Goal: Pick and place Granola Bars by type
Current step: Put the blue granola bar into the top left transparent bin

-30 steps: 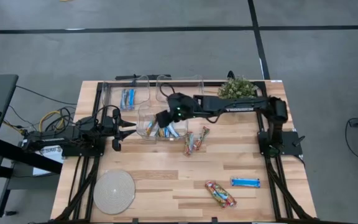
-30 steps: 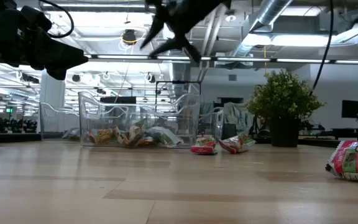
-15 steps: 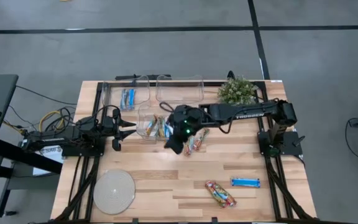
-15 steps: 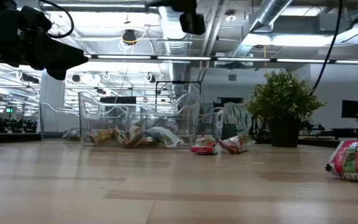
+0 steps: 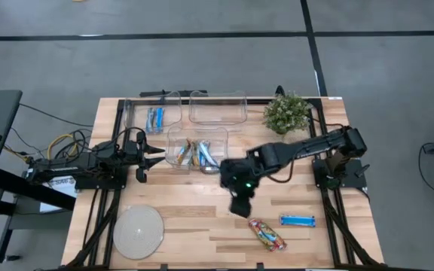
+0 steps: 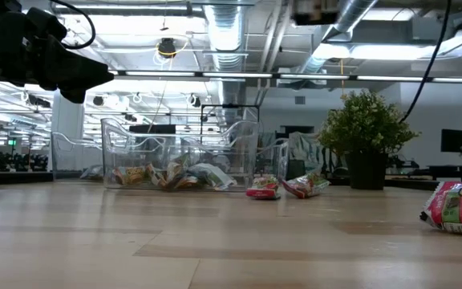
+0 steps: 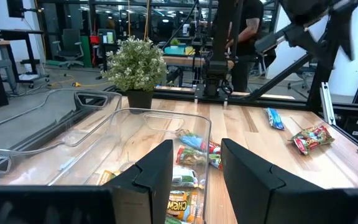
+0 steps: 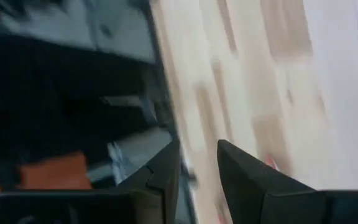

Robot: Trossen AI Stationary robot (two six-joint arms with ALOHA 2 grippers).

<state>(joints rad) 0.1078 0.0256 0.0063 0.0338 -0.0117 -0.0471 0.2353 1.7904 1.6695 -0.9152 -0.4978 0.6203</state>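
Two granola bars lie loose near the worktop's front edge in the high view: a multicoloured bar (image 5: 267, 234) and a blue bar (image 5: 297, 220), light, crinkly and slippery, best pinched across the middle. Right gripper (image 5: 239, 206) hovers beside them. Low view: more bars in a clear bin (image 6: 175, 152). Left wrist view: left gripper (image 7: 197, 165), fingers apart, by the clear bin. Right wrist view: fingers (image 8: 244, 163) slightly apart, empty.

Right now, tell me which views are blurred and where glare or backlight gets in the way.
Right wrist view: smeared by motion, only the dark fingers read clearly. Low view: bright ceiling lights backlight the plant; the clear bin shows reflections. High view: even light, sharp. Left wrist view: sharp; the bin's wall catches glare.
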